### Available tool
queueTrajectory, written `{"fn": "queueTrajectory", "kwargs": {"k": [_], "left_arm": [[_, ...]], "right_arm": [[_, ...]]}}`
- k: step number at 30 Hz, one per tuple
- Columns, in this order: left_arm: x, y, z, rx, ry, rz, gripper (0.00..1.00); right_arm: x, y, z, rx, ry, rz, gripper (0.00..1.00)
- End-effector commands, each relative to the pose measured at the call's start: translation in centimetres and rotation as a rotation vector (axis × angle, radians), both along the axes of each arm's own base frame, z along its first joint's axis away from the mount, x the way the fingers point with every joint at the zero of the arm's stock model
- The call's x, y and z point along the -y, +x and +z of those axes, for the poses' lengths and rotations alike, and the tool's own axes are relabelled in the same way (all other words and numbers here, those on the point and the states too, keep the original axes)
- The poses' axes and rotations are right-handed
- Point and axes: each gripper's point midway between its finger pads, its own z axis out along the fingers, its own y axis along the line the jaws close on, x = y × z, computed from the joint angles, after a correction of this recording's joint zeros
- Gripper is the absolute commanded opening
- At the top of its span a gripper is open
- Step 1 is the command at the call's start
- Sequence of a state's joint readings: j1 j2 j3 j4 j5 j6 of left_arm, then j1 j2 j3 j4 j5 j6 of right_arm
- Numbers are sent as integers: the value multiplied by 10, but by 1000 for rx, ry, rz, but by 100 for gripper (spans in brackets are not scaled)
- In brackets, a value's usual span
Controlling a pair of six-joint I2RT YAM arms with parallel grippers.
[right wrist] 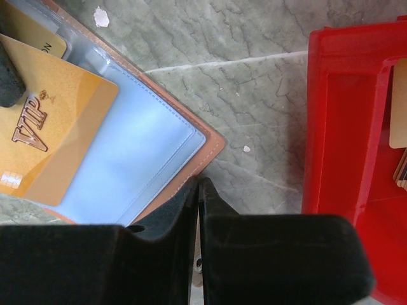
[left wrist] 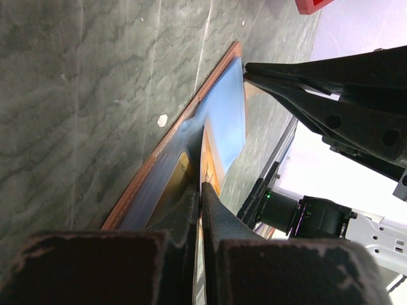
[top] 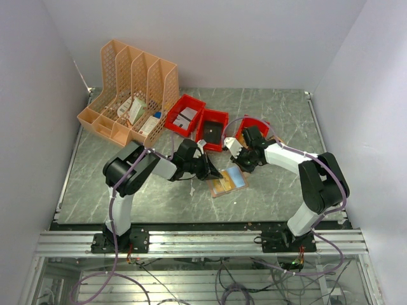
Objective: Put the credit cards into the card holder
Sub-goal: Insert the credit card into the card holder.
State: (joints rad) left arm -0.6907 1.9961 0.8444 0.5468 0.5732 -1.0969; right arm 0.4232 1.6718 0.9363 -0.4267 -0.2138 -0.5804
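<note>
The card holder (top: 233,185) lies open on the table, with a salmon rim (right wrist: 213,147) and pale blue clear sleeves inside. My left gripper (left wrist: 202,188) is shut on a gold VIP credit card (right wrist: 57,127) and holds it edge-on over the sleeves; the card also shows in the left wrist view (left wrist: 210,164). A second gold card (right wrist: 32,37) sits in a sleeve further in. My right gripper (right wrist: 199,182) is shut, its tips down at the holder's right edge. It also shows in the left wrist view (left wrist: 249,74) and the top view (top: 238,160).
Three red bins (top: 212,129) stand behind the holder; the nearest one (right wrist: 346,127) is just behind my right gripper and holds cards. An orange lattice file rack (top: 130,89) stands at the back left.
</note>
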Motion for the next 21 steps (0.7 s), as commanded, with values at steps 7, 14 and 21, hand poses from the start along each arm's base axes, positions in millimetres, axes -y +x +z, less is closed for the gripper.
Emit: {"fn": "queueTrajectory", "kwargs": {"k": [7,14,21], "left_arm": [[-9,-3,-29,-39,94,26,10],[-7,-4,-33,-40,92,27,11],[-8,-5,-34,-41,96,24,14]], "right_arm": [[-17,-7,12,1,67,32,8],[-22,0,47,112,115,74,20],[-69,-74,70,14,380,490,4]]}}
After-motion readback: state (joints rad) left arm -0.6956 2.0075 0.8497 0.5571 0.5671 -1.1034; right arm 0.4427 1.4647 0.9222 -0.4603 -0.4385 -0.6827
